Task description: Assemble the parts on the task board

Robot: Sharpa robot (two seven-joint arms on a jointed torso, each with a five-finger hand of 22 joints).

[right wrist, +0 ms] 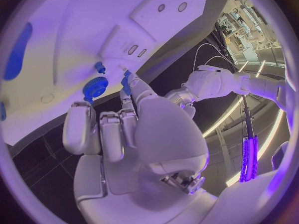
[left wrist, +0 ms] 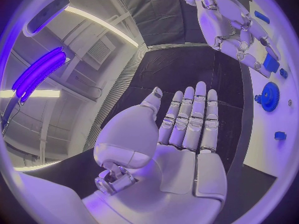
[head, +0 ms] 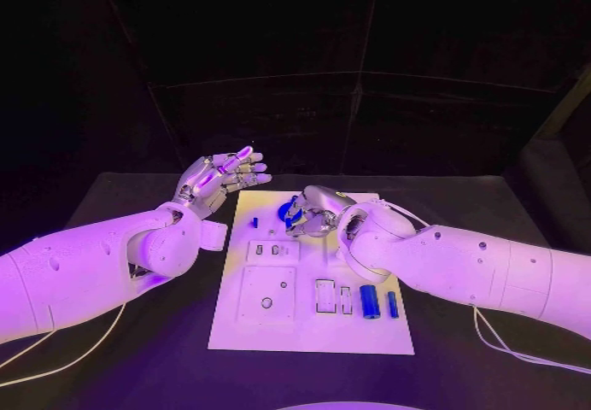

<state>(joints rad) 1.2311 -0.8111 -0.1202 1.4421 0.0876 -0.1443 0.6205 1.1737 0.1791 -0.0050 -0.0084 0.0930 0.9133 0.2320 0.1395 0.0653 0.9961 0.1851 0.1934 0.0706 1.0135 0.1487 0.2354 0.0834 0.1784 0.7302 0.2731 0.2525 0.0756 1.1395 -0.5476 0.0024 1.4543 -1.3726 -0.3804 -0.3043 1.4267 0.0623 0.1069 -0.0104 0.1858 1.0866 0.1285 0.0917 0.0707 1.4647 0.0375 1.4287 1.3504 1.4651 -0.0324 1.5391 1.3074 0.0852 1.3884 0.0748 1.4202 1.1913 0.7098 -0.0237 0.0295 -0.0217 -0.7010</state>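
Well, the white task board [head: 247, 329] lies in the middle of the black counter [head: 123, 359], long side running away from the robot. The right hand [head: 318, 210] is down over the board's far end, around twelve o'clock, fingers curled in beside a blue gear [head: 289, 210]; a small blue block [right wrist: 126, 82] sits at its fingertips, though I cannot tell whether it is actually pinched. The gear [right wrist: 94, 87] lies flat on the board, with a small blue peg [right wrist: 99, 67] just beside it. The left hand [head: 222, 177] is raised off the board's far-left corner, near eleven o'clock, palm open, fingers straight and together, holding nothing. Toward four o'clock on the board, a blue cylinder [head: 370, 301] and a thinner blue bar [head: 393, 305] lie side by side.
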